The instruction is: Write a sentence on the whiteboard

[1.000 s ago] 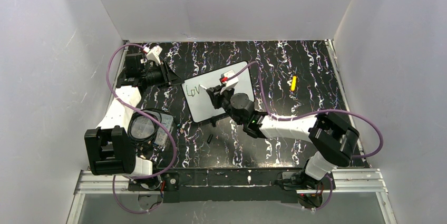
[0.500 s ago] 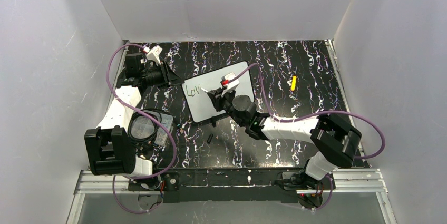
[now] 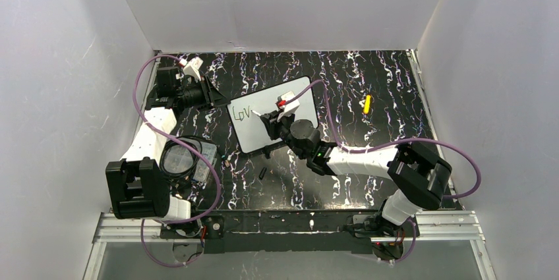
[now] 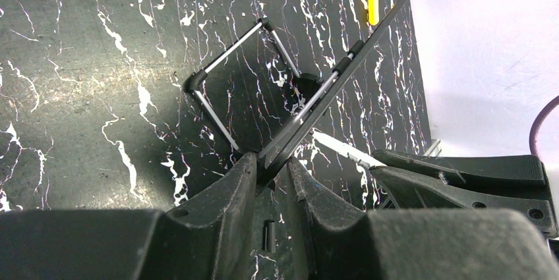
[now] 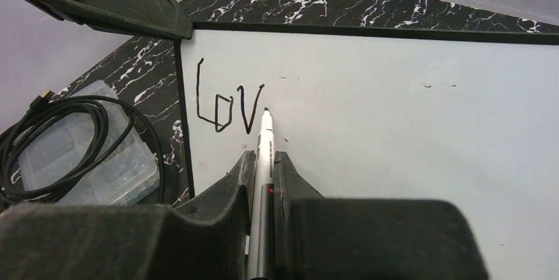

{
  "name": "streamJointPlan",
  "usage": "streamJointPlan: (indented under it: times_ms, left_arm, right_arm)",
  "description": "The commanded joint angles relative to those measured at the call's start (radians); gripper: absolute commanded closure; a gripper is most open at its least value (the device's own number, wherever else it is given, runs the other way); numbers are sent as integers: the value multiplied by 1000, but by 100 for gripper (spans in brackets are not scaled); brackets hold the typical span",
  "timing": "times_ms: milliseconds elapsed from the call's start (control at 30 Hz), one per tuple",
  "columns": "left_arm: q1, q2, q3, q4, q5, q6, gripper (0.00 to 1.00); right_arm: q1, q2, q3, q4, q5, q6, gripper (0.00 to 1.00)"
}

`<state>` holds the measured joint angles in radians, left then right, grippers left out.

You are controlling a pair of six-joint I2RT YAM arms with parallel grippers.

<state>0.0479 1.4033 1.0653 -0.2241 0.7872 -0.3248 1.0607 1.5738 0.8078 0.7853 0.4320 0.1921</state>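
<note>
Whiteboard (image 3: 252, 136) clamped by left hand (image 4: 271, 165); right hand (image 5: 264, 158) clamps pen (image 5: 265, 136); clear box (image 5: 128, 161) beside.

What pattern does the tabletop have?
The tabletop is black with white marble-like veining, clearest in the left wrist view.

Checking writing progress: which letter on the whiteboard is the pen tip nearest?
The V, rightmost of three; the pen tip sits by its right stroke, L and o farther left.

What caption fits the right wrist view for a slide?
Right tool holds a marker, tip at the whiteboard just right of handwritten "LoV".
</note>
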Motion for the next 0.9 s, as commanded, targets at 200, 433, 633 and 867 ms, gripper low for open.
streamJointPlan:
  times_ms: [200, 433, 633, 867]
  left_arm:
    - [-2, -11, 25, -14, 44, 3, 78]
    - [-2, -7, 25, -14, 46, 2, 78]
    - [-2, -7, 25, -14, 47, 2, 78]
    - [-1, -7, 25, -14, 49, 1, 78]
  right_arm:
    - [-1, -20, -21, 21, 82, -3, 99]
    - [-2, -33, -7, 35, 98, -28, 99]
    - [-2, -13, 26, 45, 77, -47, 99]
    - [-2, 8, 37, 58, 36, -52, 99]
